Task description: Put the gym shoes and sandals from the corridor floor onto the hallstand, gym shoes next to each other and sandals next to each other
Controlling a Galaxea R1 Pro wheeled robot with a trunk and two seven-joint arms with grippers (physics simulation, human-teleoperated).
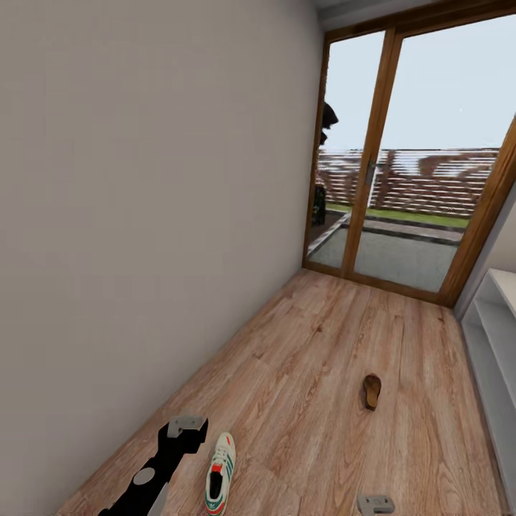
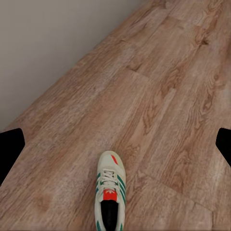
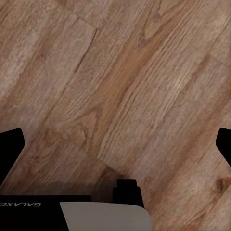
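Note:
One white gym shoe [image 1: 221, 474] with green stripes and a red tongue patch lies on the corridor floor [image 1: 308, 373], toe pointing away from me. My left gripper [image 1: 188, 428] hovers just to its left and above it. In the left wrist view the same gym shoe [image 2: 110, 192] lies below the open left gripper [image 2: 115, 147], whose fingertips [image 2: 10, 149] stand wide apart with nothing between them. A brown sandal [image 1: 372, 391] lies farther ahead, right of centre. My right gripper [image 1: 375, 504] is low at the front; in its wrist view the right gripper [image 3: 115, 144] is open over bare planks.
A plain grey wall [image 1: 143, 215] runs along the left. The light grey hallstand [image 1: 494, 337] lines the right edge. A wood-framed glass door [image 1: 401, 158] closes the corridor's far end. Part of my own base [image 3: 101, 214] shows in the right wrist view.

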